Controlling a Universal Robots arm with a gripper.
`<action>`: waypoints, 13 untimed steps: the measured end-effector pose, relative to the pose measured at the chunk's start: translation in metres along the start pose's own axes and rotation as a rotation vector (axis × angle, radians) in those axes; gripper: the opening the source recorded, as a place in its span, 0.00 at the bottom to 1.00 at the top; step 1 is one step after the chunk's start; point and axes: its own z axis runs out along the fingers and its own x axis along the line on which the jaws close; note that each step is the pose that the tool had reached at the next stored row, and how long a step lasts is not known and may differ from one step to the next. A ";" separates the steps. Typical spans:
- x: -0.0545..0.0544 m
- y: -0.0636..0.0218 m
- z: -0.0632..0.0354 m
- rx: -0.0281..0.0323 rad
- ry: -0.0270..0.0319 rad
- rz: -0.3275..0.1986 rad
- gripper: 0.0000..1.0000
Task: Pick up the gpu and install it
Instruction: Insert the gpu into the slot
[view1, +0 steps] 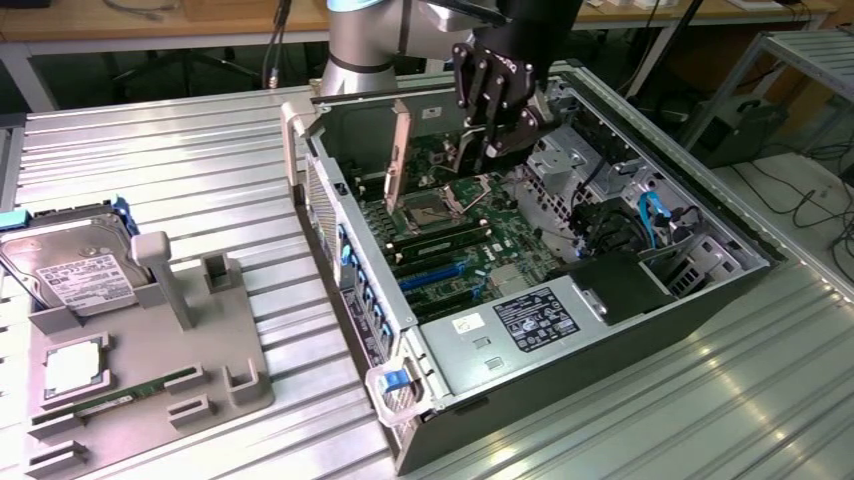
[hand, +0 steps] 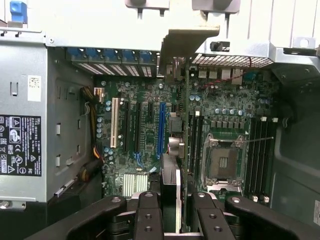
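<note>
While the tower case (view1: 587, 410) lies on its side, panel off, on the ribbed metal surface (view1: 174, 160), the end effector (view1: 491, 145) hangs inside it at about twelve o'clock of the opening in the exterior view. It's pinching the gpu (view1: 424, 155), and the card stands upright on its long edge above the motherboard (view1: 461, 265).

From the wrist, here's the card edge-on (hand: 172, 175), black cooler on one face and thin green board on the other. The end effector (hand: 177, 220) has a dark finger (hand: 147, 220) on either side of it. Its pale bracket (hand: 187, 42) is still a little way in from the case's rear wall. The card runs between the blue slot (hand: 161, 130) and the processor socket (hand: 222, 162). Whether its lower edge has met a slot, I can't tell.

The power supply (view1: 534, 320), with its black label, sits at five o'clock from the card in the exterior view. Out at eight o'clock, well apart from the case, a grey holder (view1: 200, 340) rests on the surface. It carries a silver hard drive (view1: 74, 270) and a slim green memory stick (view1: 120, 400)
</note>
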 end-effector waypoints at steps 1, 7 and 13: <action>0.000 0.0000 0.0012 0.0000 -0.0001 0.000 0.28; 0.000 0.0000 0.0070 -0.0034 -0.0025 -0.001 0.28; 0.000 -0.0008 0.0156 -0.0142 -0.0031 -0.001 0.28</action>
